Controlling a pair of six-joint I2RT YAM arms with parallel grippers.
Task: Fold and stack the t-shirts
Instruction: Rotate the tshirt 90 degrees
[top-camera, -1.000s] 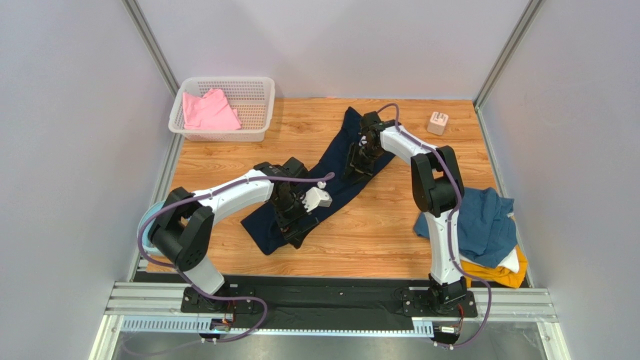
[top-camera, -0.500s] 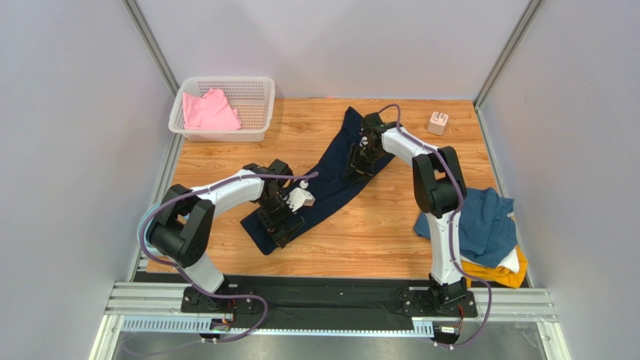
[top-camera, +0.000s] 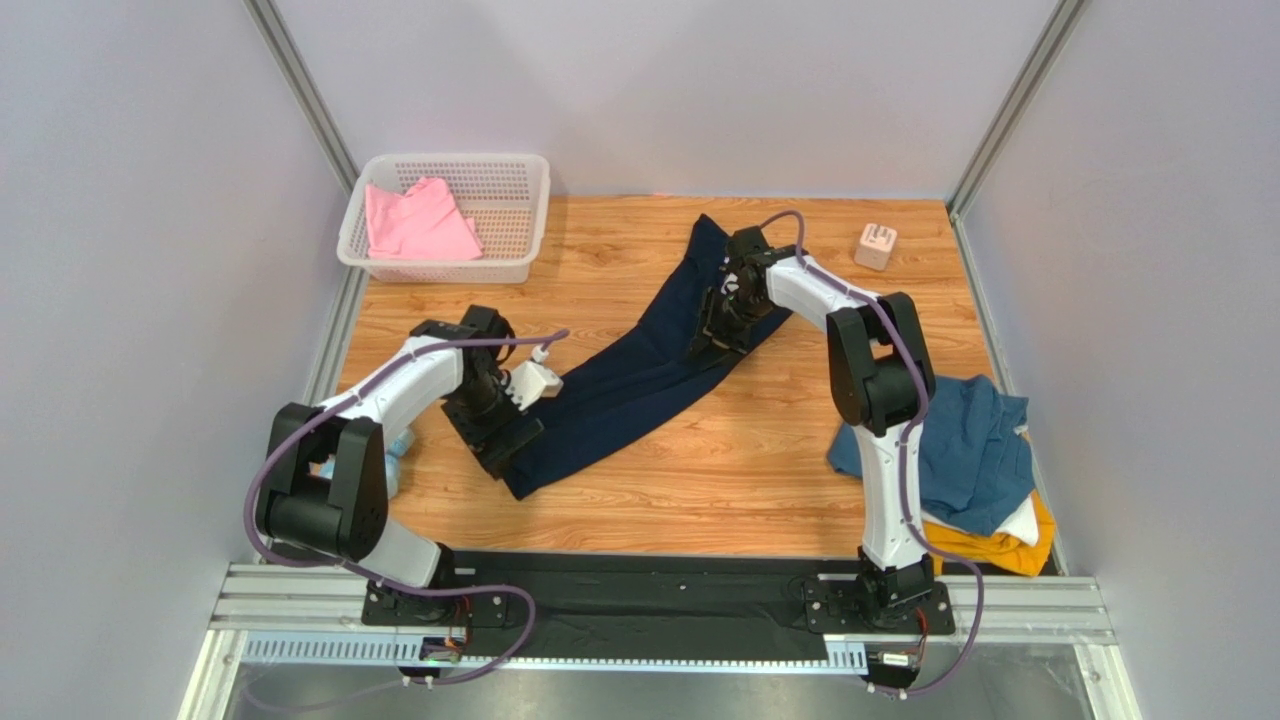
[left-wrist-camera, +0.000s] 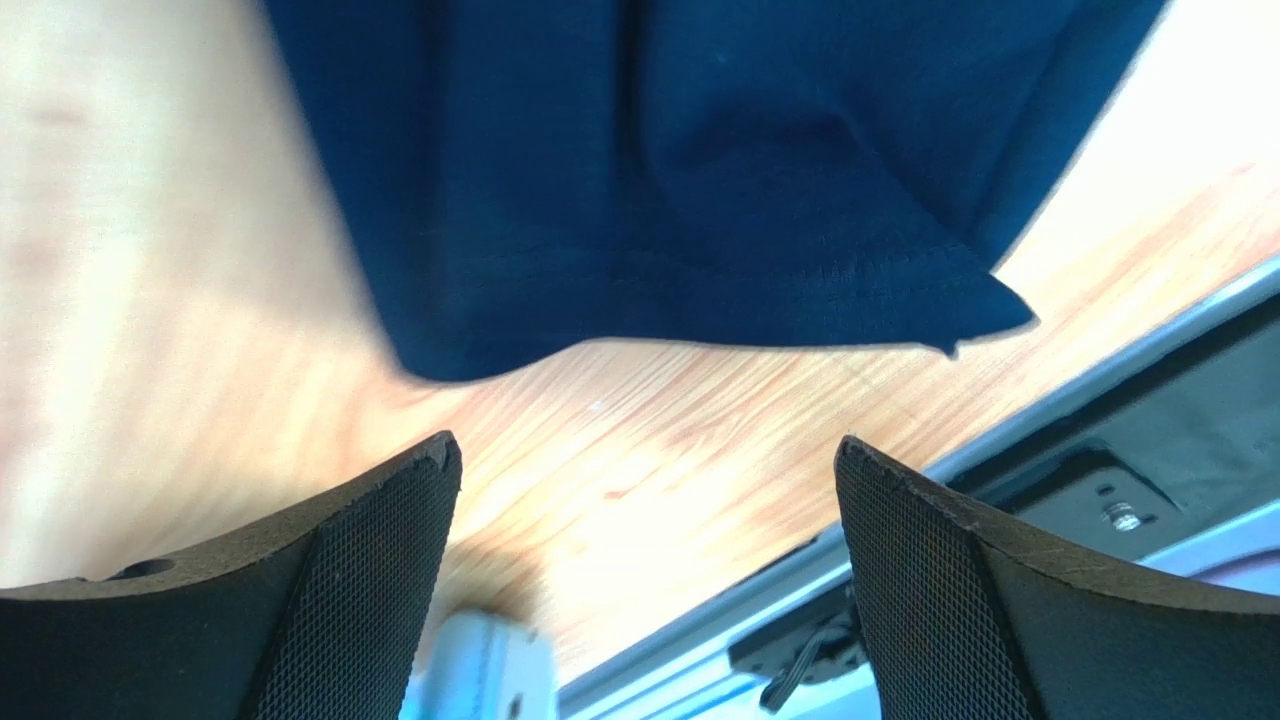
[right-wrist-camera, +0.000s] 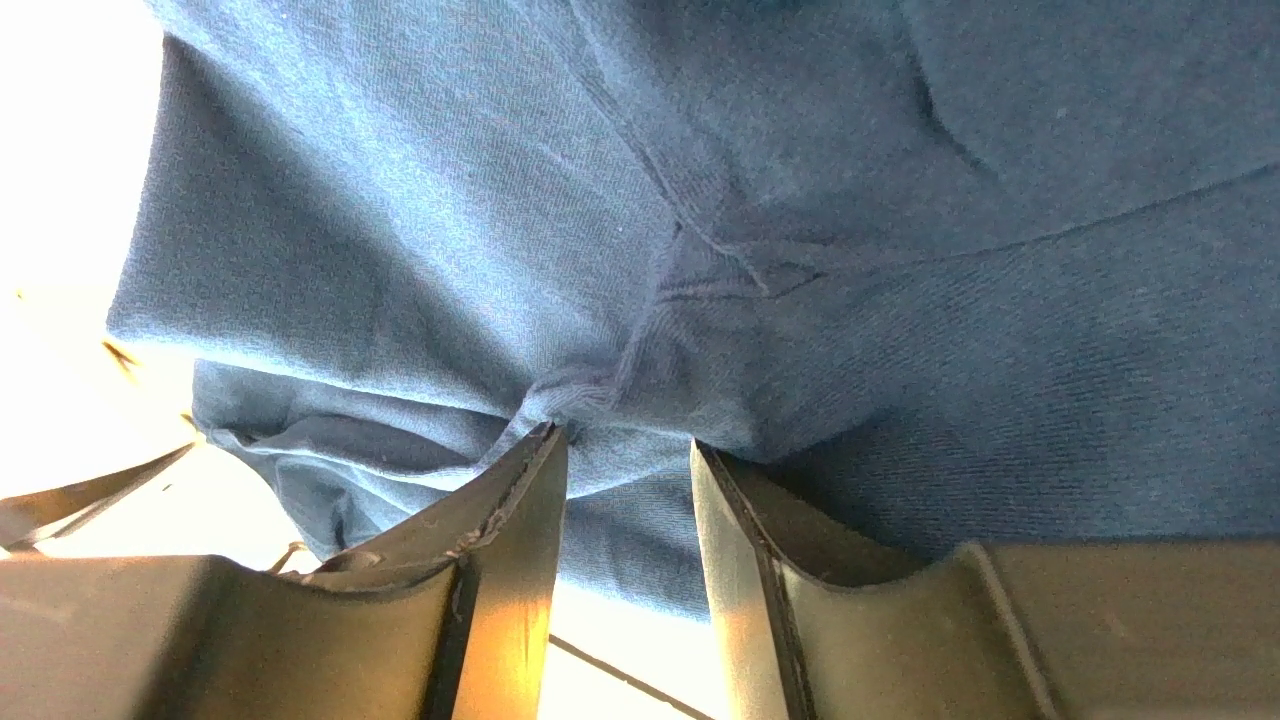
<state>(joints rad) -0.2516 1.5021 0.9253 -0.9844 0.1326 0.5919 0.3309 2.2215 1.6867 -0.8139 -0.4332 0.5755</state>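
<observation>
Wide apart and empty, the left gripper (left-wrist-camera: 646, 447) hangs low over the table (top-camera: 751, 450) just off the near end of the navy tee (top-camera: 631, 378). The hem lies ahead of its fingertips, not between them. The right gripper (right-wrist-camera: 624, 446) has its jaws narrow, but not closed on a pucker of the same tee near its far end (the cloth bunches against one fingertip in the wrist view).

The navy tee lies as a long rumpled strip running diagonally across the middle of the table, not yet folded. At the right edge a teal tee (top-camera: 969, 450) slumps over a white tee (top-camera: 1025, 521) and a mustard tee (top-camera: 999, 552).

A pinch by the right jaws could be shallow and catch only the top layer. With the near end unheld, a pull would likely slip off or drag the whole strip instead of spreading it. The left jaws, coming in low, could shove the hem into a wad rather than close on it.

The basket (top-camera: 436, 267) in the far left corner holds only the pink tee (top-camera: 413, 225), loosely folded towards its left side.
</observation>
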